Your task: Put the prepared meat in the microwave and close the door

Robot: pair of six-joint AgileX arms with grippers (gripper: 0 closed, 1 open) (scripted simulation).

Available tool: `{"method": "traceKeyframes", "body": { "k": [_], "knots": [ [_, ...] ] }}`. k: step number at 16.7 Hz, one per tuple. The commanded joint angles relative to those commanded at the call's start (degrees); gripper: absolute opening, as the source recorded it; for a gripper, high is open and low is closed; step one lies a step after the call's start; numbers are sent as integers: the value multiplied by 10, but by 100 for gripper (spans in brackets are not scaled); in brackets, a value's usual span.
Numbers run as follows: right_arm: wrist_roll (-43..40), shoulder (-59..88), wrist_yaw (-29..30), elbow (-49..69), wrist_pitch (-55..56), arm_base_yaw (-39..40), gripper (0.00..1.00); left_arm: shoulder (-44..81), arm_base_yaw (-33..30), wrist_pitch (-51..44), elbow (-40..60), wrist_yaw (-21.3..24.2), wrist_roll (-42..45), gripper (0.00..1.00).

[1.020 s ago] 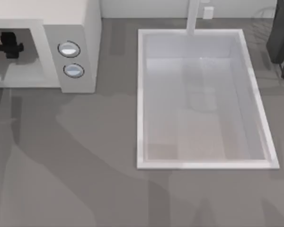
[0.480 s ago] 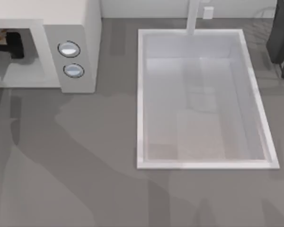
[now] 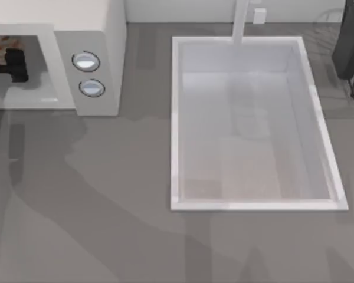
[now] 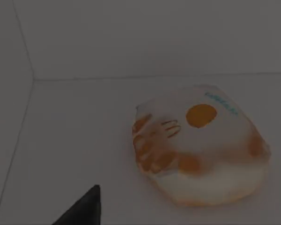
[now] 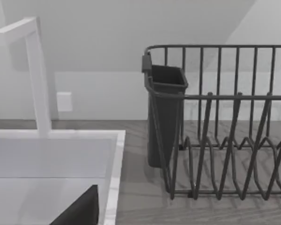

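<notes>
While the prepared meat sits on the white cavity floor inside the microwave, nothing touches it: in our left wrist view it lies free, near the back wall and away from the side corner. From the top view we see it as a pale orange-patched lump at the far left of the open cavity, with our left tool just beside it inside the cavity, dark against the white interior. We cannot tell whether that tool's fingers are spread or closed. The two knobs sit on the grey panel at the cavity's right. Further right on the grey surface is the white sink. Our right wrist view shows the sink's faucet and a dark wire dish rack with a cutlery cup.
</notes>
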Motion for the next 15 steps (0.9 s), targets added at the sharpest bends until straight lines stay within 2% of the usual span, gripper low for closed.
{"method": "traceKeyframes", "body": {
  "k": [9,12,15],
  "knots": [
    [0,0,0,0,0,0,100,-181,61,152,-366,52,23,100],
    [0,0,0,0,0,0,100,-219,76,186,-432,63,29,100],
    [0,0,0,0,0,0,100,-229,79,194,-446,66,30,100]
  ]
}}
